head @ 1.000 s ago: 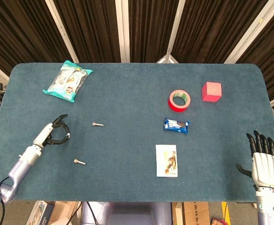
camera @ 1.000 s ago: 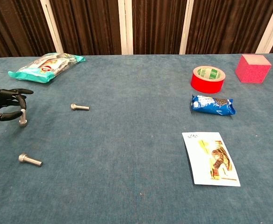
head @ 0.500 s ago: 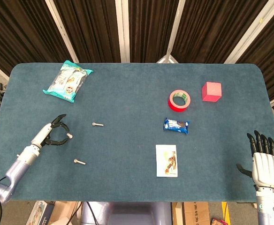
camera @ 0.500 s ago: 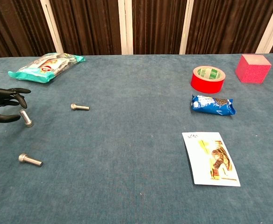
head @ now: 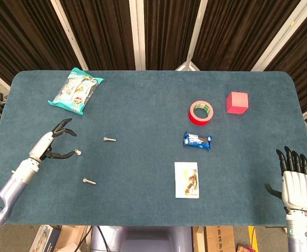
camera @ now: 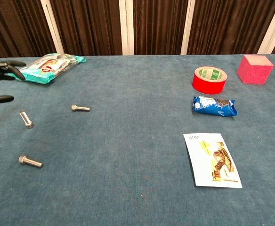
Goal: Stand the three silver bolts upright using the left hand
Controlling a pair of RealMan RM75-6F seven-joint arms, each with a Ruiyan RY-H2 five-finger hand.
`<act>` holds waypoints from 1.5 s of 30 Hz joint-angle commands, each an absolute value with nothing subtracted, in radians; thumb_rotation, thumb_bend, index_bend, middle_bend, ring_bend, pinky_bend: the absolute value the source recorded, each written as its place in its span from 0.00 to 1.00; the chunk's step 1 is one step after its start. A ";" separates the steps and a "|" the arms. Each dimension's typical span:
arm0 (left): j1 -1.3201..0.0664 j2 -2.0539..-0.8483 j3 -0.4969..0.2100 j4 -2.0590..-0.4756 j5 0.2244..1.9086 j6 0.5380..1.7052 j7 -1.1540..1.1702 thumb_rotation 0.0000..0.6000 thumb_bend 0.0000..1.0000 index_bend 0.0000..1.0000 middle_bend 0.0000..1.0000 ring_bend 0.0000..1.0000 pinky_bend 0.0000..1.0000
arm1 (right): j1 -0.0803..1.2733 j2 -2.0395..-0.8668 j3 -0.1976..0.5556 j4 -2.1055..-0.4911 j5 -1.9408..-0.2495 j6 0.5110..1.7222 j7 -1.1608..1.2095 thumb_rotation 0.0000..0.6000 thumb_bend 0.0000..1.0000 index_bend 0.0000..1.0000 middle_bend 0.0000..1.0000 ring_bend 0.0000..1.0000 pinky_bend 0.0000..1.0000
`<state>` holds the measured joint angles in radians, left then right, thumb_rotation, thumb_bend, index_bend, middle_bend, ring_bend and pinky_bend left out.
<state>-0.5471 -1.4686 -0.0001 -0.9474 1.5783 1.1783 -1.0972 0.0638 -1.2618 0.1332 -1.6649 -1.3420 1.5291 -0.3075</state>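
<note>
Three silver bolts are on the blue table's left part. One bolt [head: 109,139] [camera: 80,108] lies flat. A second bolt [head: 89,181] [camera: 30,162] lies flat nearer the front edge. The third bolt [head: 78,152] [camera: 26,119] rests with its head on the cloth and its shaft slanting up and left; whether it stands free I cannot tell. My left hand [head: 51,144] [camera: 0,75] hovers just left of this bolt, fingers spread, holding nothing. My right hand [head: 295,176] hovers at the front right edge, fingers straight and apart, empty.
A teal snack bag [head: 75,90] lies at the back left. A red tape roll [head: 201,112], a pink cube [head: 237,102], a blue wrapper [head: 197,140] and a white sachet [head: 186,179] sit in the middle and right.
My left hand let go of the third bolt, spread its fingers and rose. The bolt went from upright to slanted. The right hand stayed still.
</note>
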 commanded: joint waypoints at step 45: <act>-0.948 -1.643 -0.236 -1.332 0.672 0.924 0.602 1.00 0.41 0.43 0.02 0.00 0.00 | 0.062 -1.224 0.152 -1.637 -1.272 1.491 -0.242 1.00 0.00 0.12 0.04 0.00 0.00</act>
<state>-0.9511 -1.6317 -0.2402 -1.3506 0.6625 0.9309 0.6184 0.0693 -1.2241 0.1549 -1.6645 -1.2754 1.4887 -0.2550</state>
